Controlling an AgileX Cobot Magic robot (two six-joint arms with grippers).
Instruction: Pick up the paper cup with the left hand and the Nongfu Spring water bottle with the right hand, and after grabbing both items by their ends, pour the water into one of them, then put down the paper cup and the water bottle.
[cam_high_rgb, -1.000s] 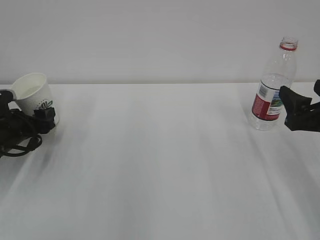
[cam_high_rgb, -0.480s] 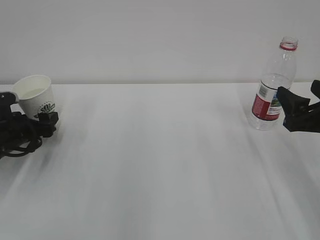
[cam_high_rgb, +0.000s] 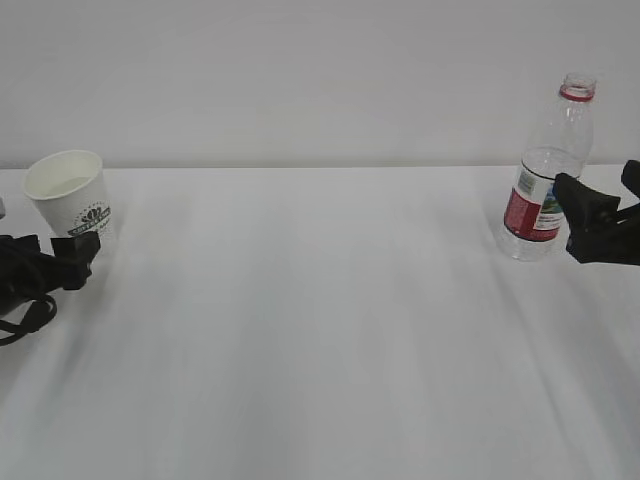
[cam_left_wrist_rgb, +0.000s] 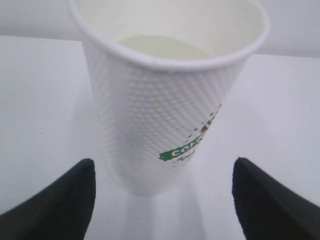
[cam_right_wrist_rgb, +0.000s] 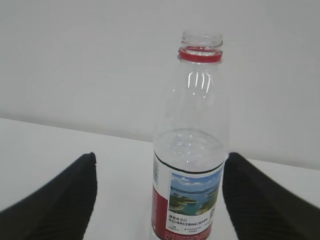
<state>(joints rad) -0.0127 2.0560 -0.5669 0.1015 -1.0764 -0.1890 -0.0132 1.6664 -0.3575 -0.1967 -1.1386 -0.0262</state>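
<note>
Exterior view showed the paper cup (cam_high_rgb: 69, 194) upright at the desk's (cam_high_rgb: 320, 320) far left, the left claw (cam_high_rgb: 60, 262) spread wide just beside it, touching nothing. The Nongfu Spring water bottle (cam_high_rgb: 547, 170) stood upright far right, the right claw (cam_high_rgb: 600, 225) wide beside it, gripping nothing.

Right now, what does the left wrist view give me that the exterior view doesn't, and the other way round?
Left wrist only: liquid inside the paper cup, its dimpled wall, and clear gaps between the cup and both fingers of the left hand. Exterior only: the Nongfu Spring water bottle upright far right with the right hand beside it. Both: the cup upright on the white table, left hand open, not touching it.
</note>
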